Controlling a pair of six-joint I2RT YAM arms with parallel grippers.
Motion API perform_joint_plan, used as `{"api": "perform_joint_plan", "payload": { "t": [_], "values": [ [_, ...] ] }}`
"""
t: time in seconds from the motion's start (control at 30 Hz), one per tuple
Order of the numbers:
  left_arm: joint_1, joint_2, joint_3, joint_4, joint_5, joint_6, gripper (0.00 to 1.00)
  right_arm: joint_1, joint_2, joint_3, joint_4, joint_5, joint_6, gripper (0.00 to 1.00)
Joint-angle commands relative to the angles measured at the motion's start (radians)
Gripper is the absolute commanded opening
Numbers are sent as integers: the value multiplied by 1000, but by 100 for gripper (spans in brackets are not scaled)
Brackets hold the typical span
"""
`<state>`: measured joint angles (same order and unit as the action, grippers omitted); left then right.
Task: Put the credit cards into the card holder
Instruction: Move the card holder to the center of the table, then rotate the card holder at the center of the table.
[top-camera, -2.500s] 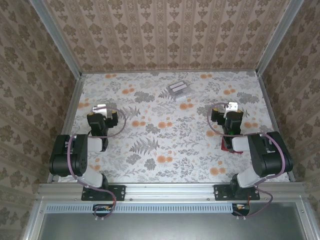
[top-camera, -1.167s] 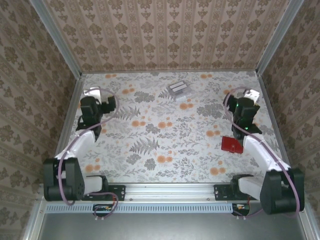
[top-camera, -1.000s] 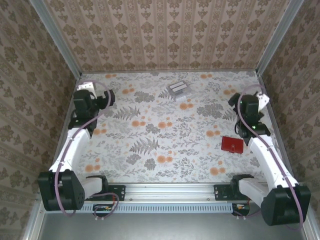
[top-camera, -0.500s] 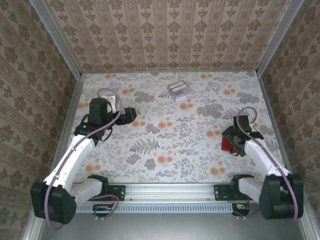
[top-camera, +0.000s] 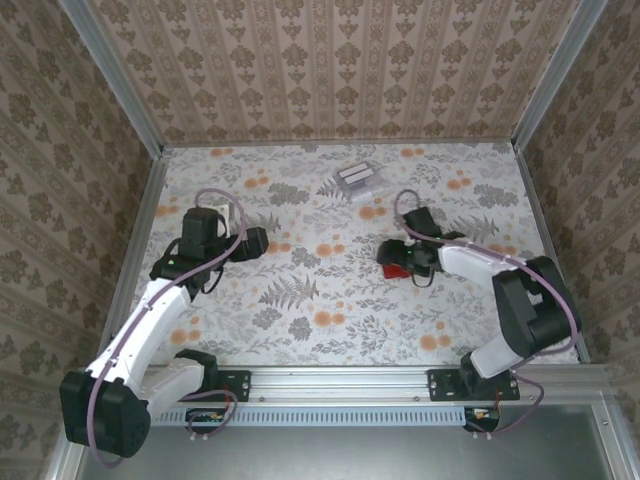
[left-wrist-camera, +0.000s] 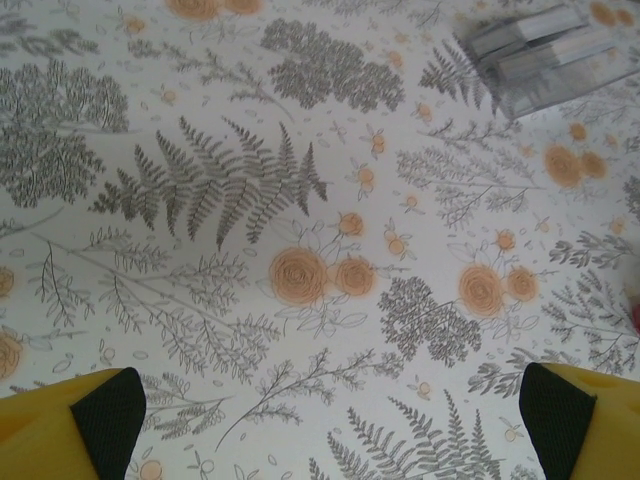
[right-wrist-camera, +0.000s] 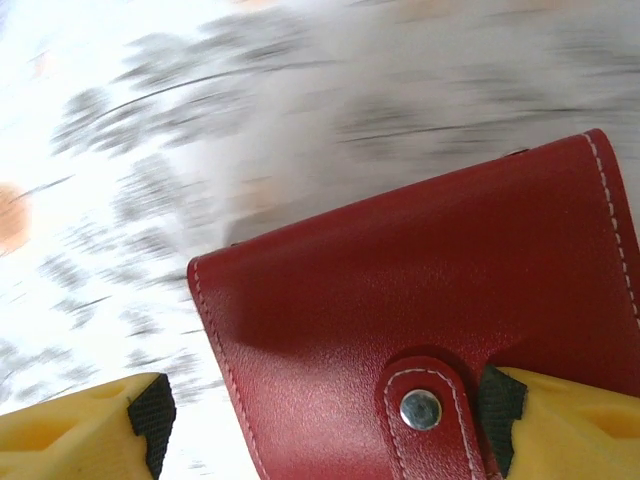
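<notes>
Card holder (right-wrist-camera: 420, 290): closed, 3 o'clock of worktop (top-camera: 300, 310) centre.
Credit cards (top-camera: 357, 179): clustered, 12 o'clock.
Left fingers (left-wrist-camera: 105, 412): released, wide.
Right fingers (right-wrist-camera: 150, 412): I see them straddling the holder; grip I cannot tell.

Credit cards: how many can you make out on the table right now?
2 at least: thin silvery-grey cards with dark stripes, overlapping in one pile at the far middle of the flower-patterned table. The pile may hide more underneath.

Card holder (right-wrist-camera: 400, 290) cut by bottom edge (tablecloth (right-wrist-camera: 150, 150) blurred); credit cards (left-wrist-camera: 540, 50) clipped at edge.
</notes>
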<state>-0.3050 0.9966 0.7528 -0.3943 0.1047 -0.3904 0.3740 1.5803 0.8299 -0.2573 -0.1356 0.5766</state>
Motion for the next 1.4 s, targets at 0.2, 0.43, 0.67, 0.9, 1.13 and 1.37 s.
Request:
{"api": "perform_joint_plan", "payload": {
  "t": [0.2, 0.43, 0.67, 0.9, 1.13, 1.37],
  "values": [
    [22, 6, -53, 14, 126, -20, 100, 332, 182, 241, -137, -176, -338, 77],
    [-25, 146, -22, 22, 314, 77, 99, 340, 0, 107, -60, -92, -311, 78],
    [-49, 318, 35, 47, 411, 97, 94, 358, 26, 72, -70, -1, -181, 65],
    [-66, 442, 129, -16, 484, 90, 91, 383, 88, 142, -122, 100, -162, 60],
    [-60, 450, 131, -24, 495, 101, 92, 399, 187, 241, -254, 283, -280, 60],
    [-86, 505, 154, 11, 507, 109, 90, 288, 146, 242, -358, 544, -208, 60]
  ]
}}
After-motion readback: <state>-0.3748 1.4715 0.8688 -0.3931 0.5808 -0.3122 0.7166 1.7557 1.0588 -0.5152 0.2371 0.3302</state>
